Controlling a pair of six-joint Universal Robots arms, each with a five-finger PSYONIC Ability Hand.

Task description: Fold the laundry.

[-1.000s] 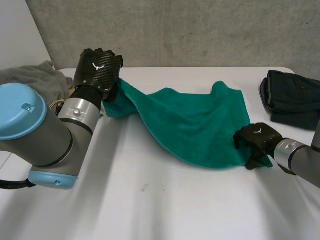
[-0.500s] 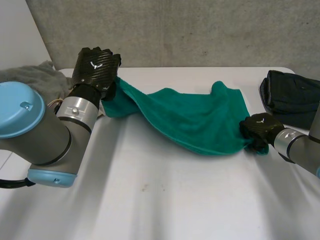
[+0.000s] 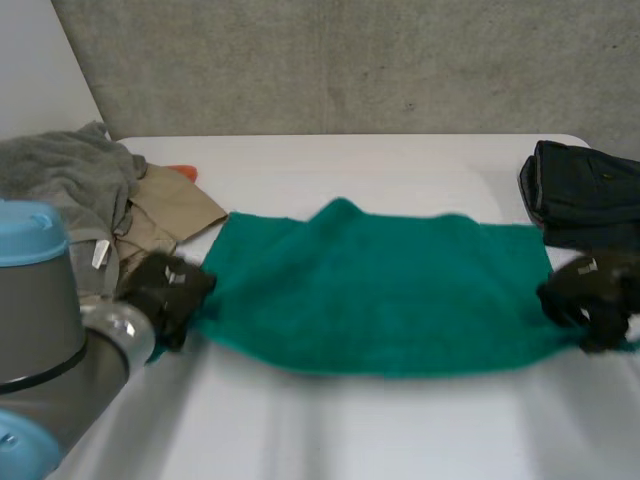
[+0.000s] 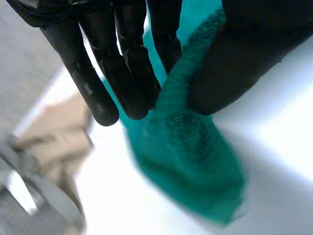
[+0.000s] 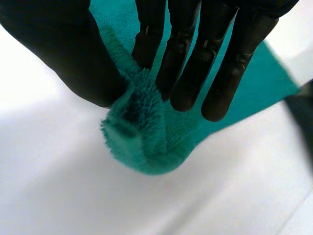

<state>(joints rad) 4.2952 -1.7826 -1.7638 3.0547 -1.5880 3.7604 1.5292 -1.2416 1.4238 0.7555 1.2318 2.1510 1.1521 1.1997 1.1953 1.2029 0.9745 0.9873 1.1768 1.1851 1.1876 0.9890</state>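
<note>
1. Your robot's left hand [image 3: 165,295] is clamped on the green towel [image 3: 380,290]. In the left wrist view, the fingers [image 4: 122,68] and thumb of that hand [image 4: 230,63] pinch a bunched fold of the towel [image 4: 190,161] between them.
2. In the head view, that pinch sits at the near corner of the towel's left end. The grey left arm [image 3: 40,350] with its light-blue cap comes in beside it.
3. Your right hand [image 3: 590,295] is likewise closed on the towel, at the near corner of the opposite end. The right wrist view shows straight fingers [image 5: 205,58] pressing a thick roll of the towel [image 5: 146,142] against the thumb.
4. The towel spans the middle of the white table [image 3: 350,430] from one hand to the other. It is spread wide, and its far edge rises in a small hump near the centre (you cannot tell whether its middle rests on the table or hangs just above it).
5. Beyond the left hand, a heap of grey cloth [image 3: 60,170] lies at the table's left end. A tan garment [image 3: 165,205] lies against the heap, close to the towel's far left corner.
6. Beyond the right hand, a dark folded garment [image 3: 585,195] sits at the table's right end, just behind that corner of the towel.
7. A concrete wall [image 3: 350,60] closes the scene behind the table.
</note>
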